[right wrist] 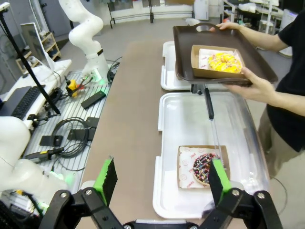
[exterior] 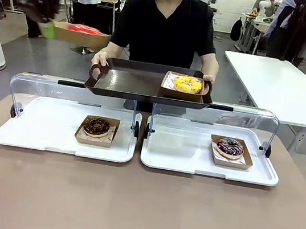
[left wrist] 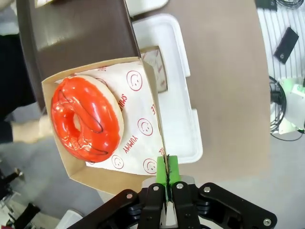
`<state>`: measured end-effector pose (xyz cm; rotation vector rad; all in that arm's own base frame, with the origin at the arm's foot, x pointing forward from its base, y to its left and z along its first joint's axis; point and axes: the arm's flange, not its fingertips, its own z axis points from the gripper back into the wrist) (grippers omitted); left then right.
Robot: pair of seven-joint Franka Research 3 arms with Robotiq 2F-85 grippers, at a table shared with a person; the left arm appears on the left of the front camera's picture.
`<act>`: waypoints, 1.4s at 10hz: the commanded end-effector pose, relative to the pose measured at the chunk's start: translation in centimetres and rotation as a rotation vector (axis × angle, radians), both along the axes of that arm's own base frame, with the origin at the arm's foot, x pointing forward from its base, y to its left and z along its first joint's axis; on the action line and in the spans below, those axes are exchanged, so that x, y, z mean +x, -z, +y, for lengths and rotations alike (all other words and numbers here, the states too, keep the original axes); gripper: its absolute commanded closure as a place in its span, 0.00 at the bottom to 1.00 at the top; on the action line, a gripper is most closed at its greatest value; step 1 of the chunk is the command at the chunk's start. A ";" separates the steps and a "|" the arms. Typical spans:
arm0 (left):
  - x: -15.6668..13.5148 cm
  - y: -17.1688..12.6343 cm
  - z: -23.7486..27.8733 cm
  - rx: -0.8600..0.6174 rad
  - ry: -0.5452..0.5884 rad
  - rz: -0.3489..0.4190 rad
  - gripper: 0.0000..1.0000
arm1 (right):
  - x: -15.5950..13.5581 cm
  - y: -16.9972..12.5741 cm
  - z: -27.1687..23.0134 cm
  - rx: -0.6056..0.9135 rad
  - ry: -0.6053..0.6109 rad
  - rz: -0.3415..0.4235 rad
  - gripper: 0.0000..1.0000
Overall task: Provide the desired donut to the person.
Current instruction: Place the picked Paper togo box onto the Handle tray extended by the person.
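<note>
On the far half of the brown table (exterior: 139, 204) sit two white display trays with their clear lids tipped back. The left tray (exterior: 35, 131) holds a chocolate donut (exterior: 97, 126) in a cardboard boat; the right tray (exterior: 192, 158) holds a dark sprinkled donut (exterior: 230, 146) in its own boat. The right gripper (right wrist: 162, 183) hangs off to the right of the right tray with its green pads spread wide and nothing between them.

Beyond the trays, the person (exterior: 166, 24) stands at the far side, both hands on the handles of a dark serving tray (exterior: 129, 82) held out level above the lids. A yellow donut (exterior: 187, 84) in a boat already rests at its right end; the left end is bare.

High at the far left, the left gripper (left wrist: 167, 183) is clamped tight on the side wall of a cardboard boat (left wrist: 95, 176) lined with printed paper, carrying a red-glazed donut (left wrist: 86, 124). From the wrist camera the boat hangs over the edge of the serving tray and the white tray below.

By my reading, this is the delivery step: the red donut is in the air, not yet set down. The next move calls for lowering the boat flat onto the bare left part of the serving tray, clear of the handle, then parting the jaws and lifting straight off so the thin wall does not drag.
</note>
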<state>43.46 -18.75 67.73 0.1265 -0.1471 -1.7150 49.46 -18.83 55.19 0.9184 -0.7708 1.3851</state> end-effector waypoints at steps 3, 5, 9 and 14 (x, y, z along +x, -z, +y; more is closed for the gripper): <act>5.8 3.3 -4.9 -0.008 -0.039 0.079 0.99 | -0.1 0.1 0.1 0.001 -0.001 0.007 0.00; 8.8 4.6 -5.8 0.006 -0.034 0.101 0.99 | -0.1 0.1 0.1 0.001 -0.001 0.007 0.00; 11.9 6.3 -6.6 -0.027 0.002 0.097 0.99 | -0.1 0.1 0.1 0.001 -0.001 0.007 0.00; 14.9 8.3 -7.0 -0.055 0.005 0.165 0.99 | -0.1 0.1 0.1 0.001 -0.001 0.007 0.00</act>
